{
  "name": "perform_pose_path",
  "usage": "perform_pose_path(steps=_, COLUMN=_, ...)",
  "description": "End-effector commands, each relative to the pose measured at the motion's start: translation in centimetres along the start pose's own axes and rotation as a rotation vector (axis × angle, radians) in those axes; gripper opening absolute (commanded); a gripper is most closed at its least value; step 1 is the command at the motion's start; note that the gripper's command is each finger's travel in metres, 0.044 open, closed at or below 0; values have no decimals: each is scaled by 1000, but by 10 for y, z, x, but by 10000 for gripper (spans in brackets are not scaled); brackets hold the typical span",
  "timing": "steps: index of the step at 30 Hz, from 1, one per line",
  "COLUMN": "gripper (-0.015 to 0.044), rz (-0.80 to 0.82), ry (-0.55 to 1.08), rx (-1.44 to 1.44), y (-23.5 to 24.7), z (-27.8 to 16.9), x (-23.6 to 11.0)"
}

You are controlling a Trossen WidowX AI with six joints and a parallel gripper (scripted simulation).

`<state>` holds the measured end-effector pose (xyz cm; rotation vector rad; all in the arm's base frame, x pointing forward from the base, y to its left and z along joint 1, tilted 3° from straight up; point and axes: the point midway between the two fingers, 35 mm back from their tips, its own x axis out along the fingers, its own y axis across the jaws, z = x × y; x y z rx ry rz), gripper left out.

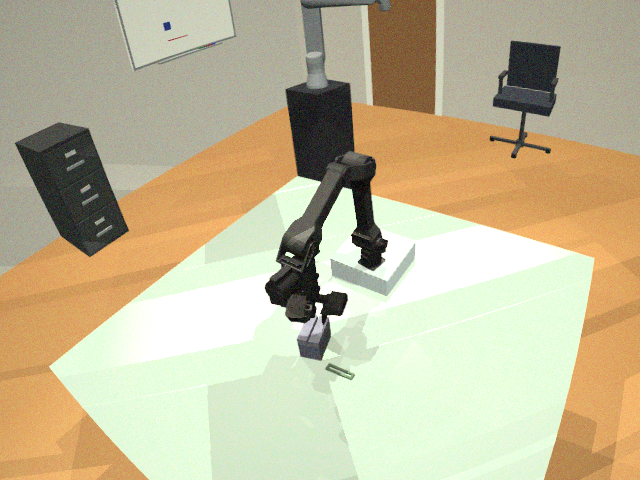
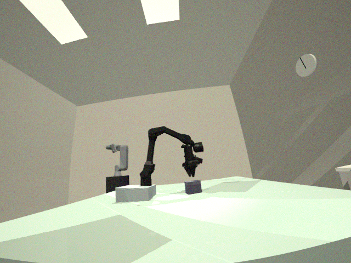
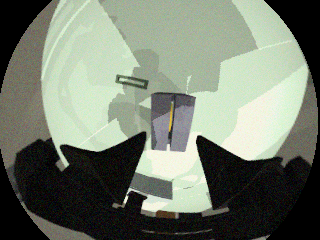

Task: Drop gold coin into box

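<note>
Wrist: coin [image 3: 171, 120] in box [image 3: 160, 135] slot

A: From where does the top view look?

B: From high up and some way off, tilted down over the pale green mat [image 1: 465, 335] toward the far wall, with the black jointed arm [image 1: 320, 206] mid-picture.

A: And the exterior view?

B: Low, near mat level, looking up and across at the arm [image 2: 158, 138] from farther away, with the ceiling filling much of the picture.

A: The wrist view?

B: It sits on the arm, close in, facing straight down between the dark fingers.

A: What do they share?

B: All three show the small grey slotted box [image 1: 313, 341] [image 2: 193, 187] [image 3: 172, 122]. The flat dark-green holder [image 1: 340, 371] [image 3: 132, 80] appears in the top and wrist views.
</note>
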<state>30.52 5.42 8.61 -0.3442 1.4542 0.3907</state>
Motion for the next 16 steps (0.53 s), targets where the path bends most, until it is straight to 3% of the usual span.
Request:
perform_pose_path(steps=1, gripper=397, rz=-1, ry=0, rx=-1, y=0, z=0, x=-14)
perform_pose_path(steps=3, gripper=440, rz=1, ry=2, rx=0, y=1, z=-2, x=-38)
perform_pose_path(steps=5, gripper=440, rz=1, ry=4, rx=0, y=1, z=-4, x=-48)
perform_pose_path(steps=16, gripper=440, rz=1, ry=4, rx=0, y=1, z=-4, x=-48)
